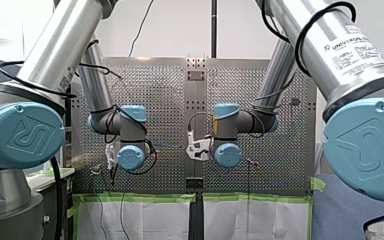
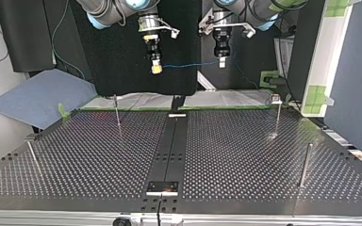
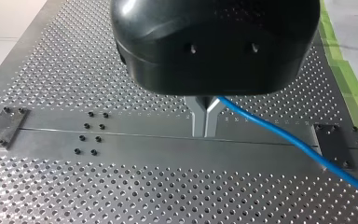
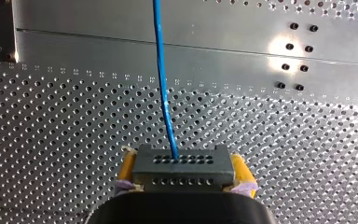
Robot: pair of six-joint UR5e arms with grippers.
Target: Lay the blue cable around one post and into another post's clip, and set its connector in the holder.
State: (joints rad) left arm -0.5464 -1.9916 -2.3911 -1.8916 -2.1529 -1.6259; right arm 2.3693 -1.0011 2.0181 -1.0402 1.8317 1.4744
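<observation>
Both grippers hang high above the perforated table (image 2: 245,150). In the top view my right gripper (image 2: 156,68), with yellow pads, and my left gripper (image 2: 222,61) are level, and the blue cable (image 2: 188,64) stretches between them. In the right wrist view the yellow pads (image 4: 128,169) are shut on the dark grey connector (image 4: 182,168), and the blue cable (image 4: 163,79) leads straight out of its face. My left gripper's metal fingers (image 3: 199,119) are shut on the blue cable (image 3: 279,133), which trails off beside them.
Thin posts stand on the plate: a far one (image 2: 117,114), one with a clip on top (image 2: 277,115), and nearer ones (image 2: 305,165) (image 2: 32,156). A black strip (image 2: 169,150) runs down the middle to a small holder (image 2: 162,187). A blue mat (image 2: 37,96) lies beyond the table.
</observation>
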